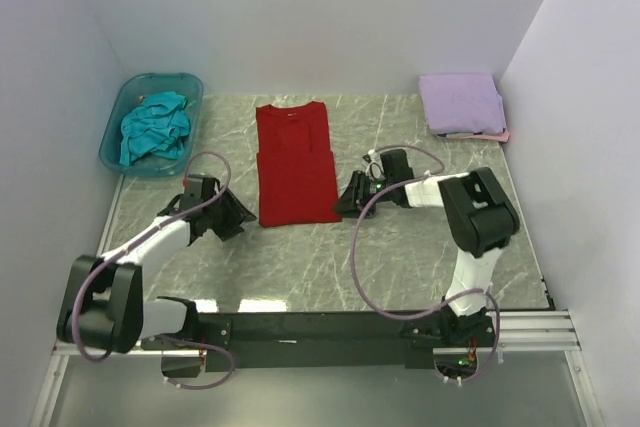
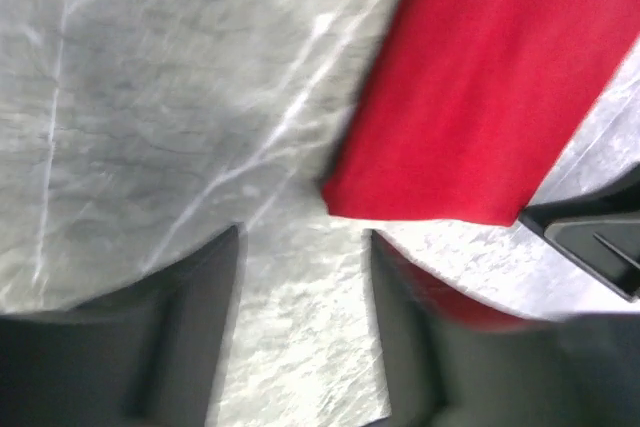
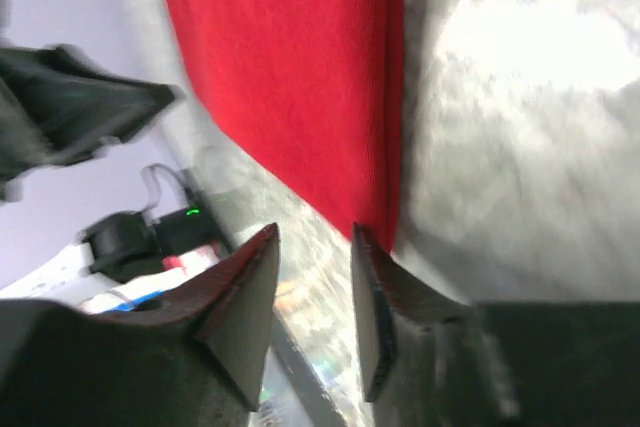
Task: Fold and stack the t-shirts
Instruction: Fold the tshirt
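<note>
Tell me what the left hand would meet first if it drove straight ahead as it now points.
Probably the near corner of the deep red t-shirt, lying on the table just ahead of the left hand; it sits slightly off-centre, so a miss is possible.

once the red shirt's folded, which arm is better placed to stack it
Probably the right. The folded lavender t-shirt lies in the far right corner, on that arm's side, and the right hand is by the red t-shirt, at its near right corner. The left hand is at the opposite corner.

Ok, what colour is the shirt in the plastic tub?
Teal; the shirt in the tub shows best from the top external view.
</note>
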